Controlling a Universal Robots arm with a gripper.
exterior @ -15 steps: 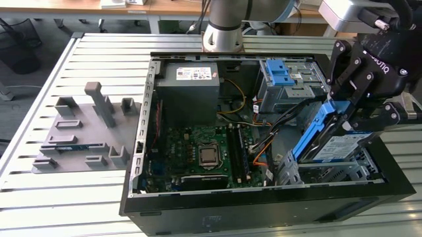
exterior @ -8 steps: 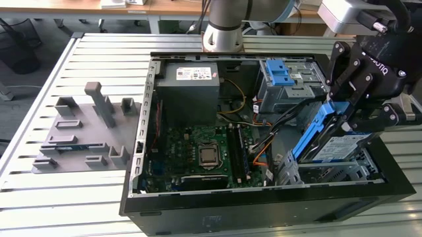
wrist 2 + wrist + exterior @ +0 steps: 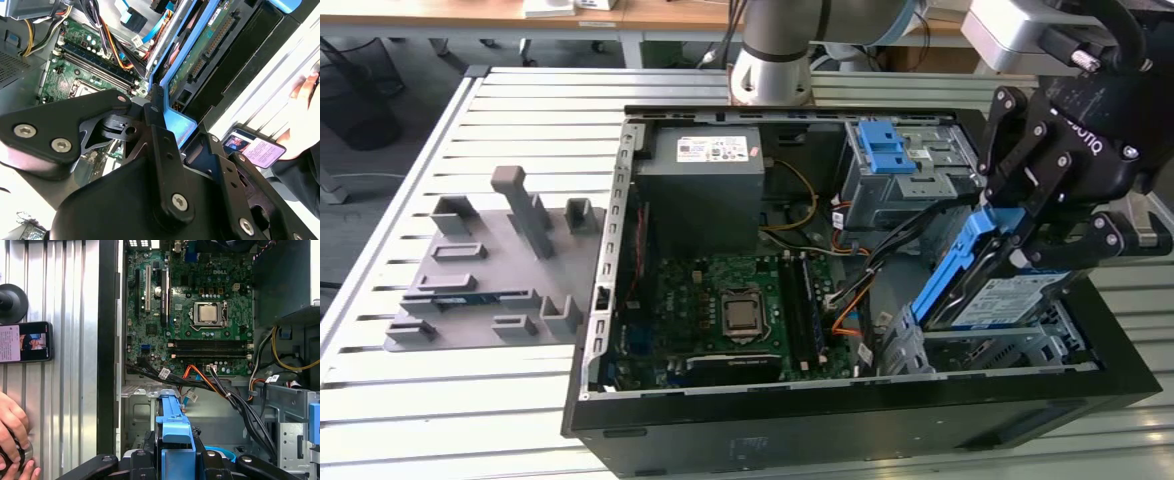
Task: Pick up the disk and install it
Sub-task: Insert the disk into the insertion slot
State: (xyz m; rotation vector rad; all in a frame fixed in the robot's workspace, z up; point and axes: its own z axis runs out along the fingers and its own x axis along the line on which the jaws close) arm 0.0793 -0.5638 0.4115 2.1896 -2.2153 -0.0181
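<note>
claw (image 3: 1042, 238) gripping tilted disk (image 3: 998, 296), low over open computer case (image 3: 854, 402)

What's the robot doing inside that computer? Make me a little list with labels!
gripper: shut on the disk
disk look: silver, white label, blue frame
disk position: tilted steeply over the metal bay, at the exterior view's right
computer case: open, green motherboard showing
person: a hand on the table, near a phone
</note>
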